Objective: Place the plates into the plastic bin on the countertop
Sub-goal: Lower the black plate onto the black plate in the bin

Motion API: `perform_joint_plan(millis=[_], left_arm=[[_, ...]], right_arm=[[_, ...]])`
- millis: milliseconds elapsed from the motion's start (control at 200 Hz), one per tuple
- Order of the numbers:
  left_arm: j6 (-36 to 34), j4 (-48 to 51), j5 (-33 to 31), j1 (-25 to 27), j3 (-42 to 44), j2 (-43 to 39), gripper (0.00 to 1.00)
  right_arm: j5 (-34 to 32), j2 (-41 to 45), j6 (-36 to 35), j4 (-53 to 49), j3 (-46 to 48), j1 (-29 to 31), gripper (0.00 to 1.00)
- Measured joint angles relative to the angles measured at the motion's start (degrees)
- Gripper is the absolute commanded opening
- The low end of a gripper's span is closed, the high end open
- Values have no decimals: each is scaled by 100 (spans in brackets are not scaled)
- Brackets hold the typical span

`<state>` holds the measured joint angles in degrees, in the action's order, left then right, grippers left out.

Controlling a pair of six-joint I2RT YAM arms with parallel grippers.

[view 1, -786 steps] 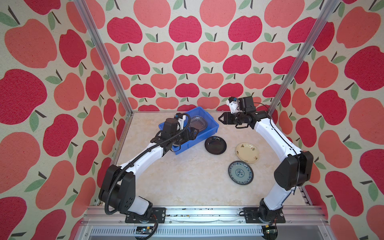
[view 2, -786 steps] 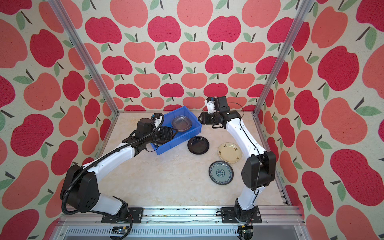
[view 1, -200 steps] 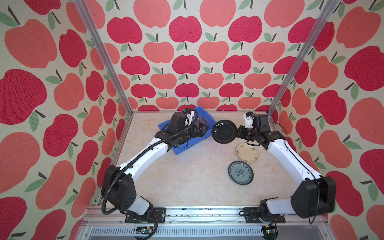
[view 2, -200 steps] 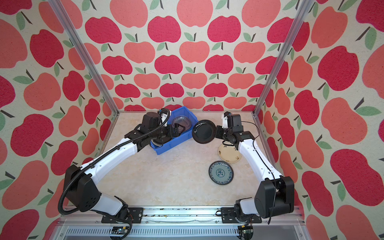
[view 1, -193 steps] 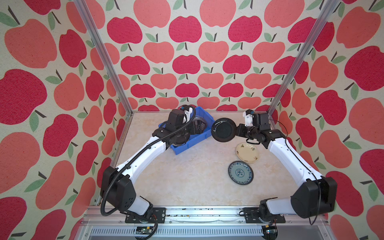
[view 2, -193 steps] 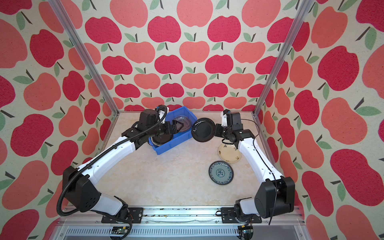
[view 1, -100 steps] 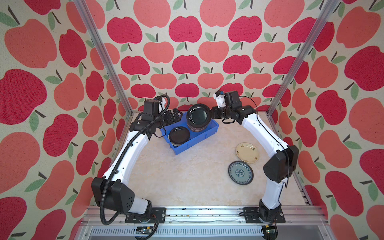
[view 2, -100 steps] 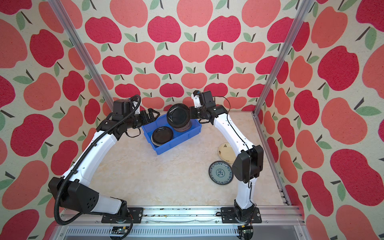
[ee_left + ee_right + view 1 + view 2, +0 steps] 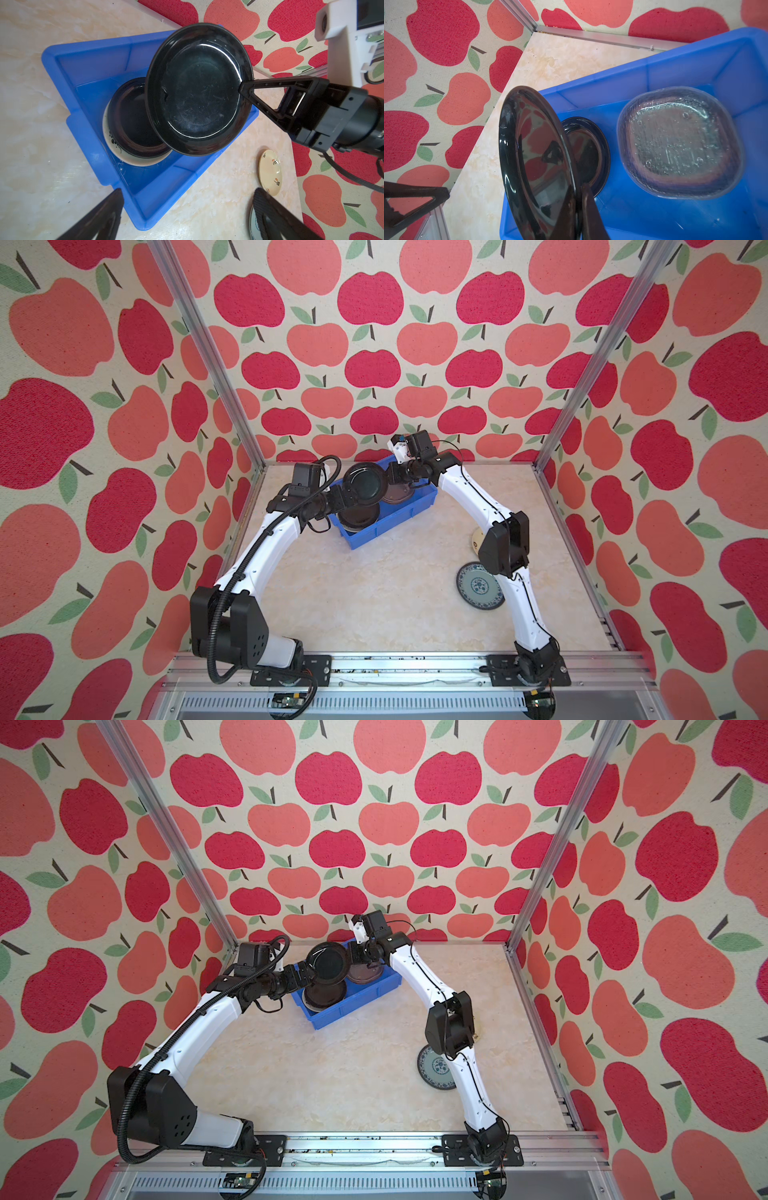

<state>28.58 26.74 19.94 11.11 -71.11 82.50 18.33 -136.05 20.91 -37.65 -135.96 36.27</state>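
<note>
Placing step: my right tool (image 9: 241,88) pinches the black plate (image 9: 199,93) by its rim, tilted over the bin (image 9: 87,62); left tool (image 9: 187,192) spread, idle. Next: level, lower, release.

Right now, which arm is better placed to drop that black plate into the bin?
Right. The right end effector is shut on the rim of the black plate, tilted over the bin; the left end effector is open and empty.
</note>
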Motion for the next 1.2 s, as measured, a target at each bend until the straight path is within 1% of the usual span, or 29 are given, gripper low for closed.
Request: perform_joint_plan(millis=[205, 505, 705, 930, 1201], left_arm=[[2, -125, 2, -90, 258, -2, 99], [22, -348, 24, -114, 369, -2, 99], [24, -413, 22, -153, 529, 0, 99], [26, -492, 22, -153, 562, 44, 100], [28, -599, 22, -153, 658, 55, 100]], right_arm=[[223, -374, 210, 17, -13, -7, 0], [516, -1064, 632, 229, -201, -7, 0], [518, -1285, 780, 243, -372, -7, 0], [518, -1569, 881, 247, -848, -7, 0], [470, -1779, 927, 214, -868, 0, 0]])
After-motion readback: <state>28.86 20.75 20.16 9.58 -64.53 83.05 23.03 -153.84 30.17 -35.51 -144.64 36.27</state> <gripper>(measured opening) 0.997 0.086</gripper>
